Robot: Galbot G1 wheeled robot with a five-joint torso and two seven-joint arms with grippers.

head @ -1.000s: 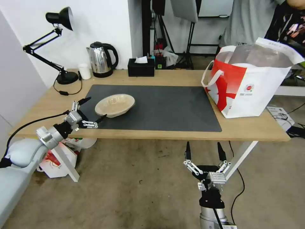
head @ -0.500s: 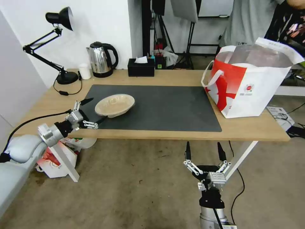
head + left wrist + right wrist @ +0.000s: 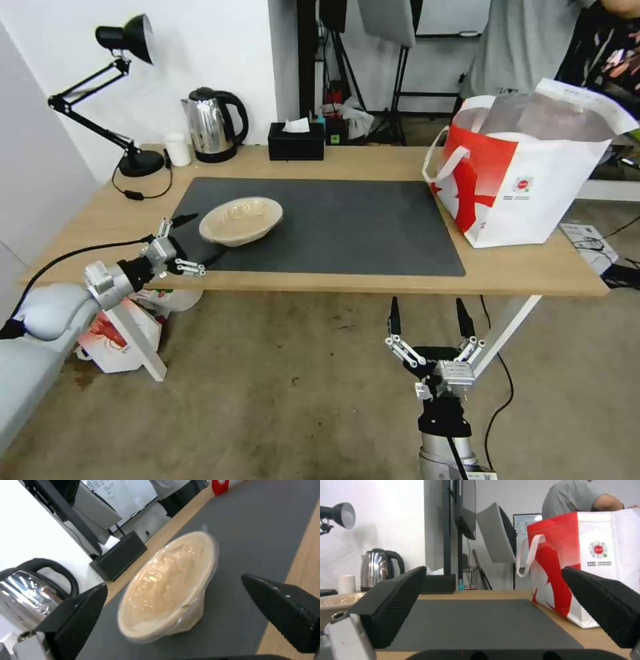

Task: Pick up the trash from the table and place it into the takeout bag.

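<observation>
Beige bowl [image 3: 241, 221] film-wrapped, per left wrist | left end effector [image 3: 195, 235] spread beside it | right end effector [image 3: 427, 316] spread

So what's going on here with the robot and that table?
The robot is clearing trash into the takeout bag at the table's right end. One piece shows on the mat: a beige bowl. The left gripper is open at the table's near left edge, its fingers either side of the bowl's near end, not touching it. The right gripper is held open in front of the table's front edge, idle.
</observation>
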